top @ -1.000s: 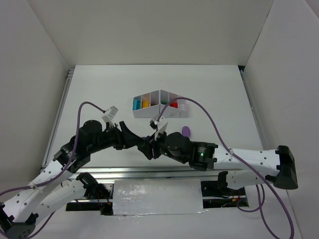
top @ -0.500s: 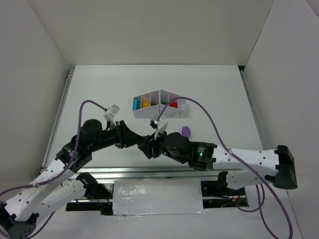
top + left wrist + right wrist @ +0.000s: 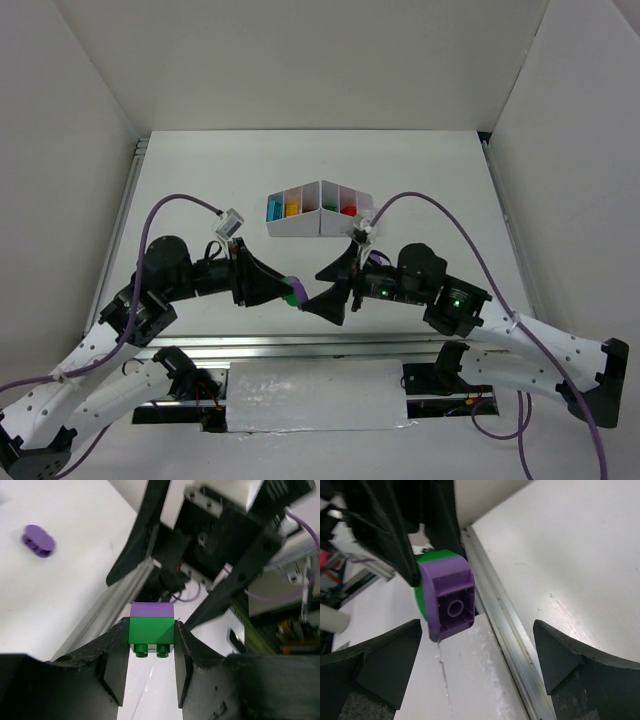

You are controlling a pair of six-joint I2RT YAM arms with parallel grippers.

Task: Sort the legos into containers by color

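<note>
My left gripper [image 3: 285, 288] is shut on a green lego [image 3: 151, 630] with a purple lego [image 3: 152, 610] stuck to its far end. The pair hangs above the table's near edge. In the right wrist view the purple brick [image 3: 451, 600] shows its hollow underside, with the green one [image 3: 437, 556] behind it. My right gripper [image 3: 326, 290] faces the pair, open wide and apart from it, its jaws on either side [image 3: 477, 650]. Another purple piece [image 3: 38, 540] lies on the table. The white container tray [image 3: 300, 226] stands farther back and holds light blue, yellow, green and red bricks.
An aluminium rail [image 3: 505, 630] runs along the table's near edge under the grippers. A white panel [image 3: 315, 395] sits between the arm bases. White walls close the table on the left, back and right. Purple cables loop above both arms.
My right gripper has opened, let go of the joined bricks and drawn back to the right. The left gripper has closed and keeps the green and purple pair.
</note>
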